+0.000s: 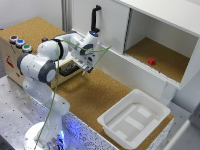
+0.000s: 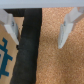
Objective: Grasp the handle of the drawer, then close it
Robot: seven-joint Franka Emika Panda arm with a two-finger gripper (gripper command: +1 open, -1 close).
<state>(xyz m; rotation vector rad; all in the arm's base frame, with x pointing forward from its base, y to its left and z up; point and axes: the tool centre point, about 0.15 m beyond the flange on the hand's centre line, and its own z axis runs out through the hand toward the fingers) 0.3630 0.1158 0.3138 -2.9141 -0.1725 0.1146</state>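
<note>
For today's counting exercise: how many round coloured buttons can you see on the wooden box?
4, on top of the wooden box: red, blue, green in a row, and a dark one further along. The arm may hide others.

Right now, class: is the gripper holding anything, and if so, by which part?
Nothing is held. The gripper is open, its fingers apart over the cork, with the black handle between them, ungripped.

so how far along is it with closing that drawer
Nothing looks finished yet. The hand is down at the wooden box with the coloured buttons. In the wrist view its fingers are spread apart with the black handle between them, not yet gripped. The drawer looks open in the exterior view. Left: grip the handle, then push it closed.
</note>
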